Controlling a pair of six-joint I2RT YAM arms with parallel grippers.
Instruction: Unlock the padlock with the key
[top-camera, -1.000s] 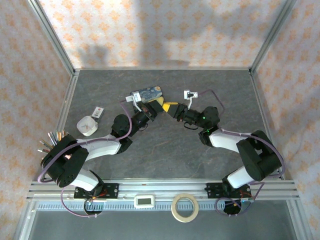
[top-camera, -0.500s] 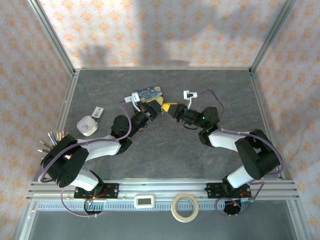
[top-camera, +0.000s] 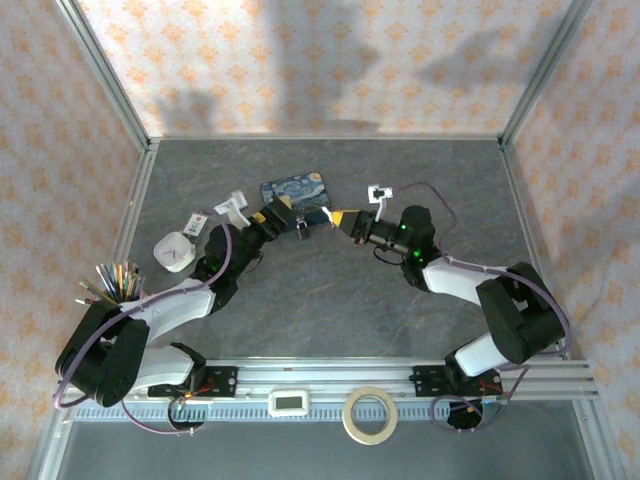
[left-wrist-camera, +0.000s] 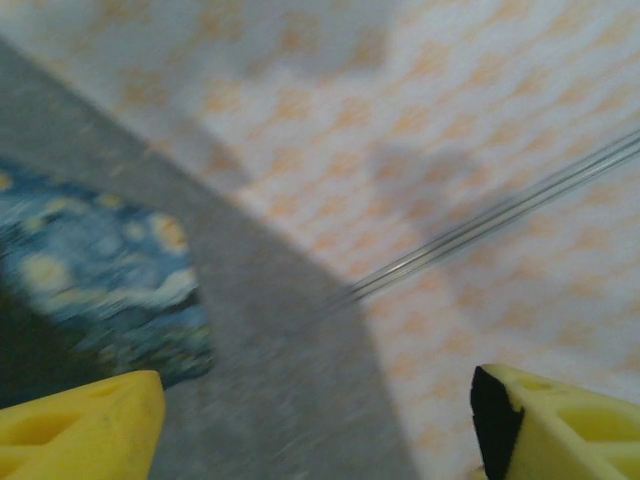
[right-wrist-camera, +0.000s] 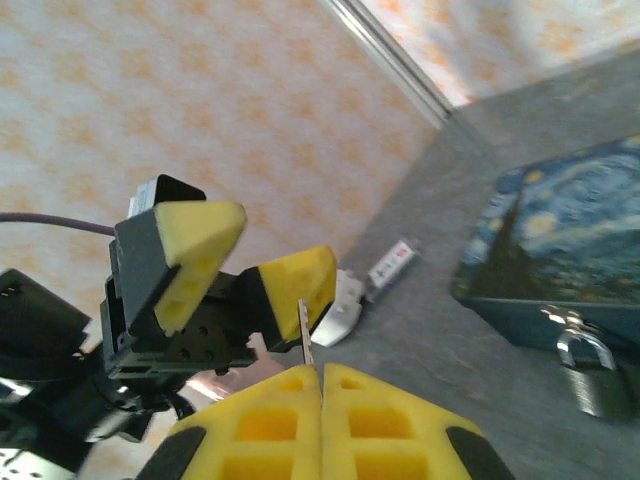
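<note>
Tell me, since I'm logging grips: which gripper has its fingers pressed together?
The right gripper: its yellow fingers meet, pinching a thin silver key. The left gripper has its fingers wide apart.

The left arm (top-camera: 170, 303) and right arm (top-camera: 455, 280) share one build: smooth white tubular links between bulky black joint housings, with a thin purple cable (right-wrist-camera: 60, 222) trailing along each. The left end effector (top-camera: 279, 212) and right end effector (top-camera: 340, 215) have black bodies and wedge-shaped yellow fingers (right-wrist-camera: 270, 430) with moulded rectangular hollows.
</note>
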